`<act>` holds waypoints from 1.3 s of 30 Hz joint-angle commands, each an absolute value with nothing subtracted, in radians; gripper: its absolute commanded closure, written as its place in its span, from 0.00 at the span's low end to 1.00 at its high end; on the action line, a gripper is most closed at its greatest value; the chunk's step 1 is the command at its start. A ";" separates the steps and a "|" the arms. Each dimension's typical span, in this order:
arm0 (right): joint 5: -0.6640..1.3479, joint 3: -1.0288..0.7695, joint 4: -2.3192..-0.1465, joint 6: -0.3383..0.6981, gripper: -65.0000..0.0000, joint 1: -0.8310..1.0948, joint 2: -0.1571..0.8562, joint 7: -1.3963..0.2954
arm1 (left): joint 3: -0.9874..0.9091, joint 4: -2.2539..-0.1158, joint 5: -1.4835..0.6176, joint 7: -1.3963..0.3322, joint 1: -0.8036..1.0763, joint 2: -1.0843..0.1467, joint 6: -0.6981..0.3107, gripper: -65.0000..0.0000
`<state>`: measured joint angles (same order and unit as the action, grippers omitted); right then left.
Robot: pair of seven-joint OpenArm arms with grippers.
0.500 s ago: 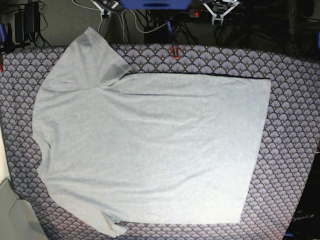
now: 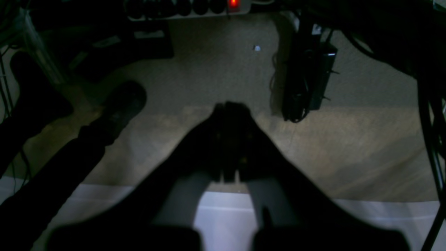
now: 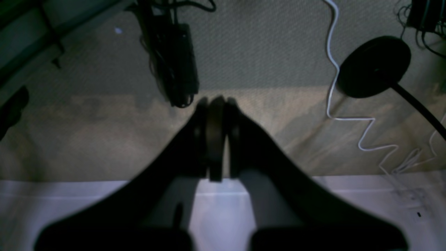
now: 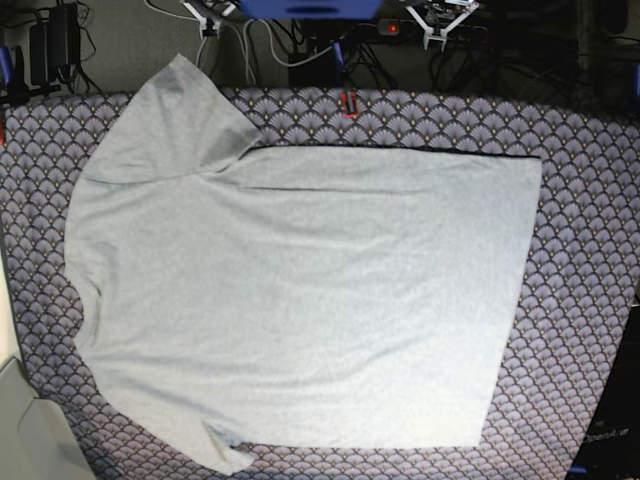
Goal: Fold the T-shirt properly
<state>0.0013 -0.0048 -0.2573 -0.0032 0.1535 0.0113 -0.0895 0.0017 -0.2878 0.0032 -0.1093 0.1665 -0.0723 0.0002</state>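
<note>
T-shirt (image 4: 300,290) spread flat, plain side up, covering most of fan-patterned tablecloth (image 4: 580,250); one sleeve at far left corner. Left gripper (image 2: 228,108) jaws pressed together, empty, above floor. Right gripper (image 3: 216,103) likewise closed, empty.

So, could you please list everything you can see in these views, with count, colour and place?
T-shirt: one, light grey, spread flat across the table, one sleeve toward the far left corner.
Tablecloth: one, purple-grey fan pattern, under the shirt.
Power strip: one, pale with a red light, on the floor beyond the table.
White cable: one, trailing over the carpet.
Round black base: one, on the floor at right.
Left gripper: one, dark, fingertips together, over the floor.
Right gripper: one, dark, fingertips together, over the floor.
</note>
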 commanded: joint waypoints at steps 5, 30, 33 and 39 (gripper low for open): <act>0.005 -0.005 -0.260 0.004 1.00 0.162 0.015 -0.087 | 0.002 -0.289 0.008 -0.113 0.171 -0.079 0.004 1.00; 0.005 -0.007 -1.043 0.005 1.00 0.595 0.019 -0.059 | -0.025 -1.061 -0.001 -0.111 0.619 -0.153 0.005 1.00; 0.005 -0.010 -1.127 0.005 1.00 0.641 0.027 -0.059 | -0.093 -1.207 -0.001 -0.113 0.693 -0.148 0.005 1.00; 0.007 -0.010 -1.323 0.005 1.00 0.753 0.028 -0.061 | -0.127 -1.471 0.004 -0.113 0.829 -0.154 0.005 1.00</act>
<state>0.0063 -0.0101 -1.3159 0.0029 0.7345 0.0246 -0.0765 -0.1234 -1.4593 0.0006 -0.1303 0.8120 -0.1490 -0.0025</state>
